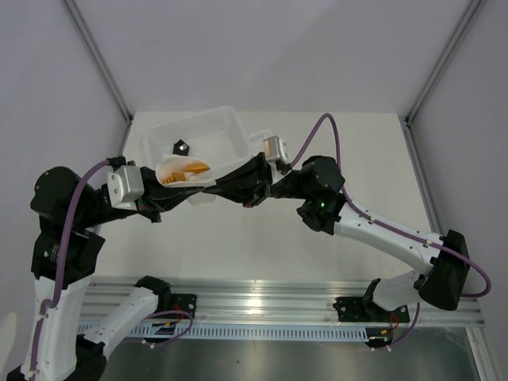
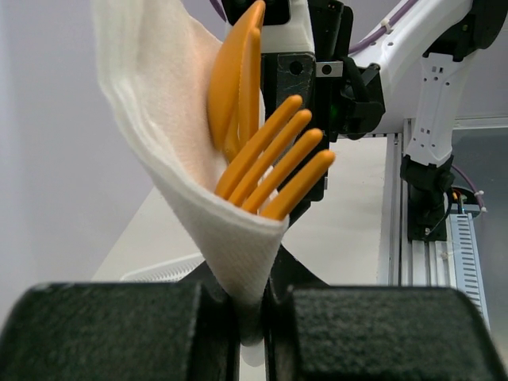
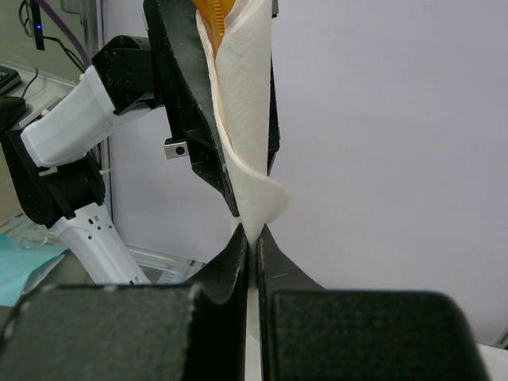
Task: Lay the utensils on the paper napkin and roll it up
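The paper napkin [image 2: 178,135] is wrapped into a cone around the orange utensils and held up off the table. A fork's tines [image 2: 278,171] and a spoon bowl [image 2: 236,79] stick out of its open end. My left gripper [image 2: 252,305] is shut on the cone's narrow lower end. In the right wrist view my right gripper [image 3: 252,238] is shut on a loose corner of the napkin [image 3: 248,135], with the left gripper's black fingers [image 3: 190,119] just behind it. From above, the bundle [image 1: 176,168] hangs between both grippers, overlapping the tray.
A white plastic tray [image 1: 230,131] stands at the back of the table with a small black piece [image 1: 182,147] in it. The metal rail [image 1: 278,305] and both arm bases lie along the near edge.
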You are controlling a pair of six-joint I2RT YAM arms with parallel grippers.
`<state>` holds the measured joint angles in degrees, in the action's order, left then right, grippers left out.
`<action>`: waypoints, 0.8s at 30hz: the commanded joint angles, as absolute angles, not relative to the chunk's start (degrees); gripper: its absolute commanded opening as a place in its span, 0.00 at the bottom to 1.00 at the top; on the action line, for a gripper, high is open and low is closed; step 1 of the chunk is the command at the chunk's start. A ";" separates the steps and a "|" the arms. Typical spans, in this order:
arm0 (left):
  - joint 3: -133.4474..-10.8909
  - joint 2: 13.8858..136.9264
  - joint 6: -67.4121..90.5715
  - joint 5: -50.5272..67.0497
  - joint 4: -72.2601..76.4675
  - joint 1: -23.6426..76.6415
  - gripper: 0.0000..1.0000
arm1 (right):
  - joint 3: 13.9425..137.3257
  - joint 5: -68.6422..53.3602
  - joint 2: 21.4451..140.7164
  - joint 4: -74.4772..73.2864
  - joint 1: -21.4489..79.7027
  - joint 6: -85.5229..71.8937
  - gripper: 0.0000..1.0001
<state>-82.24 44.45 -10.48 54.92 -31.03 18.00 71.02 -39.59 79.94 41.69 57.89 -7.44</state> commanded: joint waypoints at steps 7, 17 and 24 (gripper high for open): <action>-82.35 44.03 -10.81 56.60 -28.83 18.28 0.39 | 72.16 -45.00 79.36 43.94 58.18 -6.15 0.00; -81.13 44.21 -5.54 58.01 -24.53 18.28 0.40 | 74.09 -45.70 82.18 46.76 58.71 -9.23 0.00; -80.42 43.95 -4.83 60.12 -24.52 18.28 0.22 | 75.85 -44.56 83.85 46.41 58.80 -9.49 0.00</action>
<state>-81.01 44.18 -5.93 58.04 -26.89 18.09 72.79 -44.49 83.59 44.47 58.41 -8.82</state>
